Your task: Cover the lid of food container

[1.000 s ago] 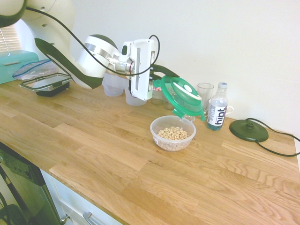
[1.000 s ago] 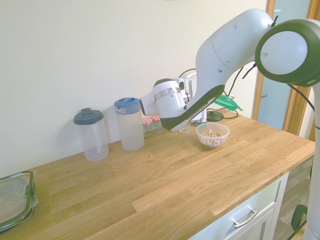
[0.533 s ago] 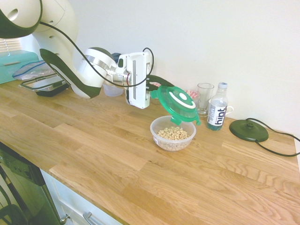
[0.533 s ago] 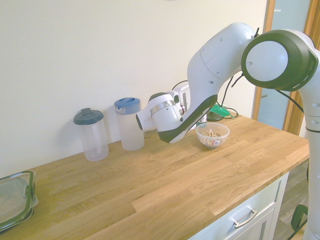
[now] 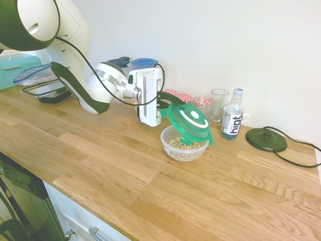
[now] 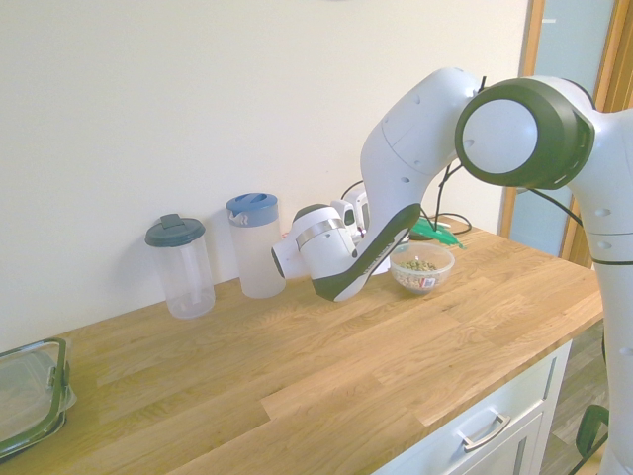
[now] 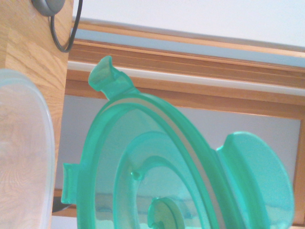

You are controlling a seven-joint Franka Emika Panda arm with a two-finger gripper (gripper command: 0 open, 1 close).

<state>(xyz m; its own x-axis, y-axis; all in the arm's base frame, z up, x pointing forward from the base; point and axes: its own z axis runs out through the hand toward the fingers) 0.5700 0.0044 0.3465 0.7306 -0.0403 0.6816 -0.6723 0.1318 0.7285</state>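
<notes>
Lid (image 5: 189, 122) green, translucent, held tilted over food container (image 5: 185, 143); lower edge at or just above the near rim, contact not resolvable. Gripped by its rim on the arm side, gripper (image 5: 164, 103) clenched on it, fingers partly hidden behind the plastic. Underside of lid (image 7: 181, 176) fills wrist view, clip tabs visible on rim, container rim (image 7: 24, 143) pale at one side.

Container upright on wooden counter (image 5: 125, 165), tan cereal pieces inside, uncovered. From second exterior view, container (image 6: 421, 268) mostly clear of the arm, lid only a green sliver (image 6: 432, 232) behind.

Step in hand, judged: lowering lid onto container, not seated. Next move calls for levelling the lid, centring over the rim, then pressing down flat before release.

Further back along wall: red-checked jars (image 5: 179, 96), drinking glass (image 5: 218, 105), water bottle (image 5: 232, 115), blue-lidded pitcher (image 6: 256, 243).
</notes>
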